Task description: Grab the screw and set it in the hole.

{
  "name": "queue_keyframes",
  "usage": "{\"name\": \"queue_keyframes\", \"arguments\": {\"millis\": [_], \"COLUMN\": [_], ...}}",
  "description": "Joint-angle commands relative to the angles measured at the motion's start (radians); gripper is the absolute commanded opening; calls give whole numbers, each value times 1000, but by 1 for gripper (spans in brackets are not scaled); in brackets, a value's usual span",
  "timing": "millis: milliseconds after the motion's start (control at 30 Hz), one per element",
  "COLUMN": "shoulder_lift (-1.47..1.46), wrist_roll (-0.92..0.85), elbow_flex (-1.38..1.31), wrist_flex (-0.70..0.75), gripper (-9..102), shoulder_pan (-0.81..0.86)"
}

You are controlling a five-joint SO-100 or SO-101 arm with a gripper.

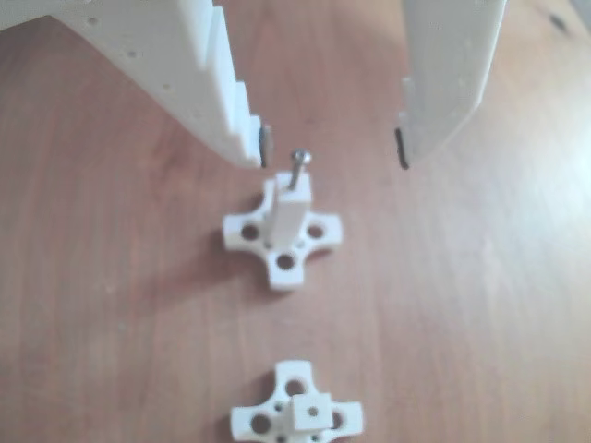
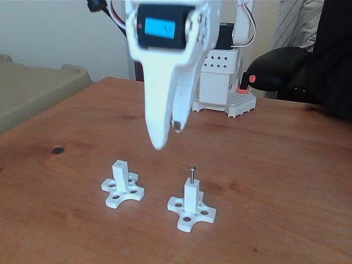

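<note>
Screw [image 1: 299,170] position: upright in the end face of a square white post [image 1: 291,214], shank down, round head uppermost and clear of the post top. The fixed view confirms it: the screw [image 2: 192,174] stands roughly vertical out of the post [image 2: 191,197], with most of its length exposed. The hole itself is hidden by the shank in both views.

Post base: a white cross-shaped base [image 1: 282,242] with a round hole in each arm, flat on the brown wooden counter [image 1: 480,295].

Second post: in the other view a matching post [image 1: 311,412] lies near the bottom edge, seen almost end-on, so its small hole [image 1: 313,410] shows as a dark dot in the end face. In the fixed view this post [image 2: 120,175] stands left of the screw-bearing one, well apart from it, and its end-face hole is only a faint speck.

Pincer [image 1: 332,152] state: partly open, holding nothing. In the other view the two white fingers come down from the top edge, one on each side of the screw, both apart from it, with dark pads at the tips. In the fixed view the pincer [image 2: 168,136] hangs above the counter between the two posts and higher than the screw head; the fingers overlap there, so the gap is not measurable from that side.

Background, fixed view: a white arm base [image 2: 223,82] at the far counter edge and a small dark spot [image 2: 57,149] on the counter at left.
</note>
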Motion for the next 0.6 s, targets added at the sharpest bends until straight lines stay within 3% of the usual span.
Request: {"name": "queue_keyframes", "arguments": {"millis": [0, 567], "shoulder_lift": [213, 1091], "wrist_roll": [-26, -117], "elbow_flex": [51, 856], "wrist_flex": [5, -80], "gripper": [-4, -4], "shoulder_pan": [29, 87]}}
